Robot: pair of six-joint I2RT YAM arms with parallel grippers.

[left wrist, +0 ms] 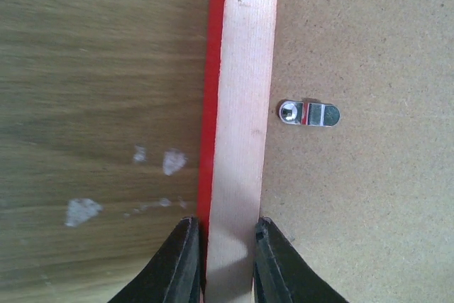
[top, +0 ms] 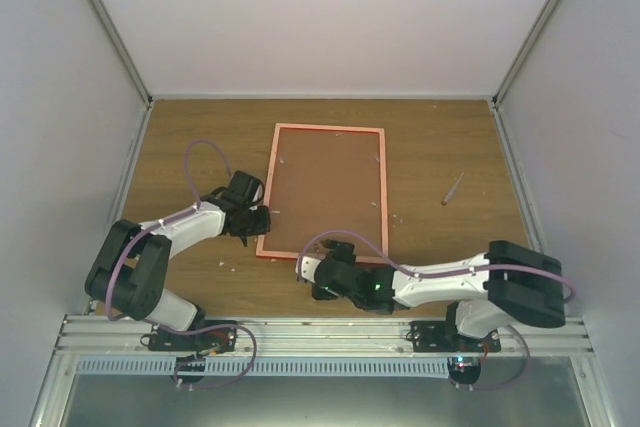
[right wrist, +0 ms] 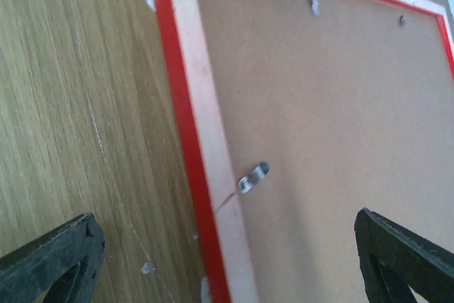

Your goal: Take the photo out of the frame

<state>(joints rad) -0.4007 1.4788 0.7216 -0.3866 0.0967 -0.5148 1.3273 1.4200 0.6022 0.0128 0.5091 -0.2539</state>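
Observation:
The frame (top: 328, 128) lies face down on the wooden table, its paler orange back up, with the brown backing board (top: 325, 192) set in it. The photo is hidden under the board. My left gripper (top: 262, 215) is shut on the frame's left rim (left wrist: 241, 90), one finger on each side (left wrist: 223, 235). A metal turn clip (left wrist: 309, 113) lies on the board (left wrist: 369, 196) just past it. My right gripper (top: 325, 252) is wide open and empty over the frame's near edge (right wrist: 202, 125), its fingers (right wrist: 227, 228) straddling another clip (right wrist: 253, 177).
A small grey stick (top: 453, 188) lies on the table to the right of the frame. White flecks (left wrist: 83, 211) dot the wood. White walls close in the left, right and back sides.

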